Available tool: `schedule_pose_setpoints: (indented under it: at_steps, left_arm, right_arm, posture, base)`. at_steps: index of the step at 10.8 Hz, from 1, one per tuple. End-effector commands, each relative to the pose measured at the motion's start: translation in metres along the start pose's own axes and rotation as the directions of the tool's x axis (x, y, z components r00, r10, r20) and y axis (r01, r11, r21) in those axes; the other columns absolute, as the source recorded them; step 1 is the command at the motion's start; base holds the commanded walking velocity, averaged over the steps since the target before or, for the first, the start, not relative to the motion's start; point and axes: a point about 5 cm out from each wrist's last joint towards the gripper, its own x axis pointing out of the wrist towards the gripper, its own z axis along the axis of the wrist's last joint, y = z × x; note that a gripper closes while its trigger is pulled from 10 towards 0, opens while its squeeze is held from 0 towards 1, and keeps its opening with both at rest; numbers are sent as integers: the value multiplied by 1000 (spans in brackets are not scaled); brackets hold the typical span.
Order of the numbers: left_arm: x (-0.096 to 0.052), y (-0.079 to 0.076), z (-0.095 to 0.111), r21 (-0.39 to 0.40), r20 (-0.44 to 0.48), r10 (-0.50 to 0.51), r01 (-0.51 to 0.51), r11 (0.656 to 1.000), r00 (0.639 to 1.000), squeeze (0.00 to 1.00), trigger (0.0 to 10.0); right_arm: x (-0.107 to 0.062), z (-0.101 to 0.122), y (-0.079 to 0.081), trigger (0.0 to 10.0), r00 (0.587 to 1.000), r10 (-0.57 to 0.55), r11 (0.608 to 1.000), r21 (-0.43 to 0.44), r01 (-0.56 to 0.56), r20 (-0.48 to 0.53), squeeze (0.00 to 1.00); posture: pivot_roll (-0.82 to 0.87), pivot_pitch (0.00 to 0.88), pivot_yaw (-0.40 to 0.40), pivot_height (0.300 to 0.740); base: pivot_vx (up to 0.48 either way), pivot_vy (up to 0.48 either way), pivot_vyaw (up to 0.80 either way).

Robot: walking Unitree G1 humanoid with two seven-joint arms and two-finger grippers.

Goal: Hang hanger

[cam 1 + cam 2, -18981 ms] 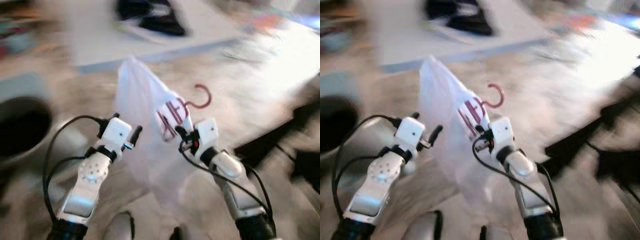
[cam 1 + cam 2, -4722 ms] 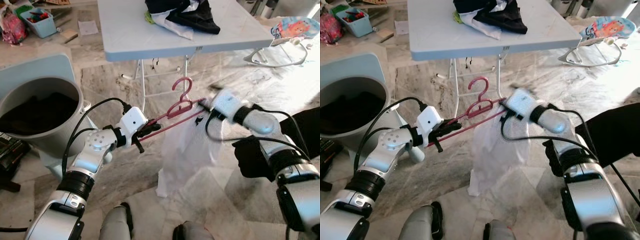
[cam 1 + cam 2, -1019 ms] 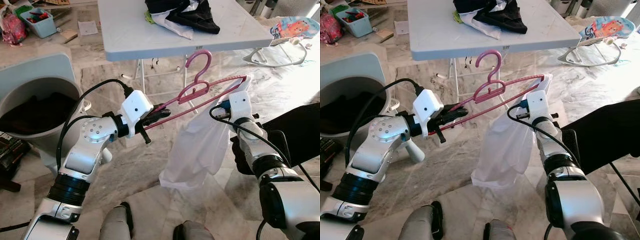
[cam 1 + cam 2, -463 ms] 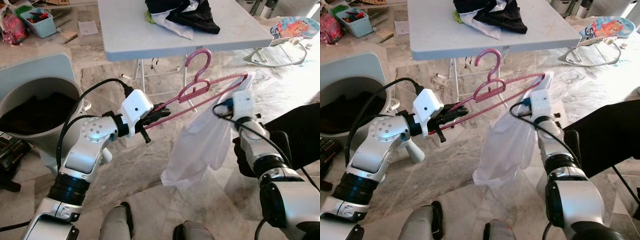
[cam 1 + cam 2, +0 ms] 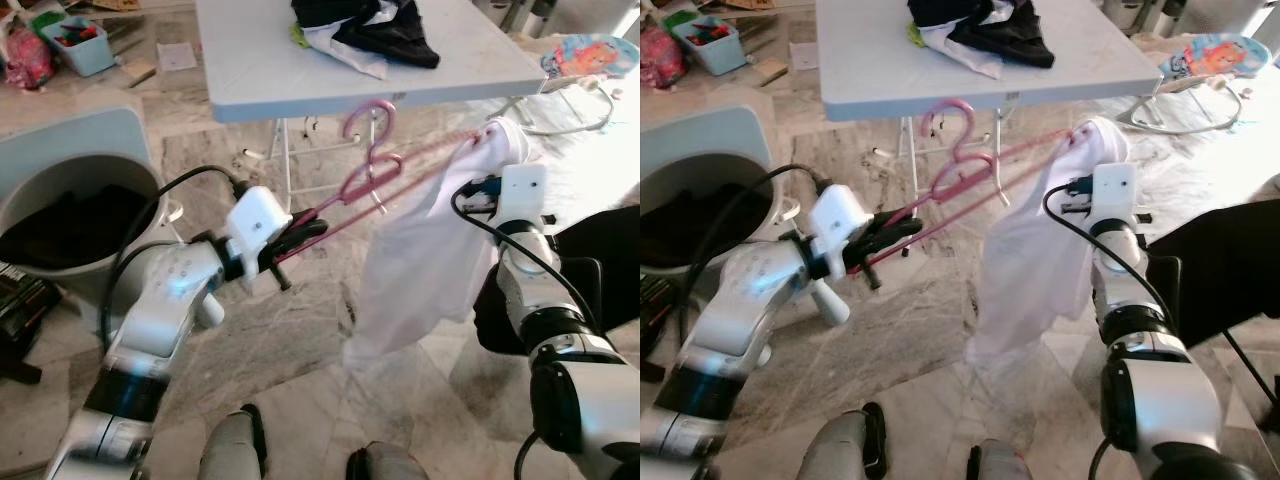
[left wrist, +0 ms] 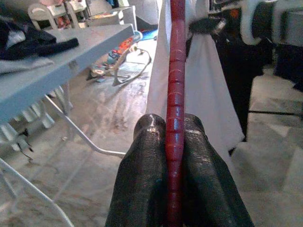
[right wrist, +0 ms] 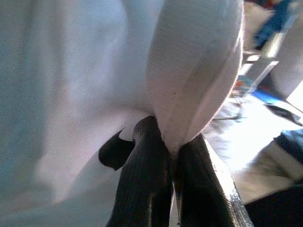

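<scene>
Since a second ago you have swung the pink plastic hanger (image 5: 375, 165) leftward in front of the grey folding table (image 5: 300, 75), and the white cloth garment (image 5: 425, 245) rose toward its edge.

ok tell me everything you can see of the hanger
The hanger is pink-red, plastic-looking, with a hook on top. It is held in the air, tilted, in front of the table. The left gripper is shut on one end; a white garment drapes over the other, where the right gripper pinches the cloth.
</scene>
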Motion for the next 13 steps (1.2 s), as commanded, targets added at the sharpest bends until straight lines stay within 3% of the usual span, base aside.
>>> schedule_pose_setpoints:
  at_steps: [1, 4, 6, 7, 8, 9, 10, 12, 13]
  left_arm:
    - [-5, -4, 0, -22, -1, -14, 14, 1000, 1000, 0, 0]
    - [-27, -39, -23, -160, -89, -121, 105, 981, 989, 0, 0]
    - [-35, -37, -33, -154, -137, 58, -79, 985, 989, 0, 0]
    - [-43, -25, -40, -85, -179, 281, -299, 950, 943, 0, 1804]
    - [-54, -16, -42, -39, -183, 486, -500, 865, 855, 0, 7294]
    - [-57, -15, -43, -30, -180, 519, -532, 846, 836, 0, 8667]
    - [-64, -6, -44, -2, -194, 596, -608, 794, 779, 0, 10000]
    - [-66, 9, -38, -23, -157, 670, -681, 732, 725, 0, 10000]
    - [-66, 12, -37, -35, -150, 682, -693, 720, 716, 0, 10000]
  right_arm:
    - [8, 23, -13, 0, 993, -69, 998, 4, 69, 93, 0]
    - [14, 36, -15, 0, 985, -122, 992, -3, 124, 119, 0]
    - [14, 37, -20, 0, 981, -155, 988, -9, 157, 118, 0]
    - [12, 31, -20, 0, 987, -128, 992, -6, 129, 100, 0]
    - [8, 22, -18, 0, 995, -52, 998, -14, 53, 82, 0]
    - [6, 20, -18, 0, 996, -20, 1000, -20, 22, 82, 0]
    - [-1, 13, -16, 0, 995, 59, 998, 8, -60, 79, 0]
    - [-24, 8, 4, 0, 976, 180, 976, 102, -193, 125, 0]
    - [-32, 5, 9, 0, 979, 163, 968, 175, -182, 119, 0]
  posture:
    - [-35, 84, -57, 740]
    - [-26, 88, -62, 740]
    - [-19, 90, -65, 740]
    - [-19, 93, -67, 740]
    - [-21, 95, -65, 740]
    - [-29, 102, -67, 740]
    - [-41, 107, -62, 740]
    - [-51, 112, -49, 740]
    - [-52, 114, -44, 740]
  base:
    - [0, 0, 0]
    - [0, 0, 0]
    - [0, 0, 0]
    - [0, 0, 0]
    - [0, 0, 0]
    - [0, 0, 0]
    - [0, 0, 0]
    - [0, 0, 0]
    - [0, 0, 0]
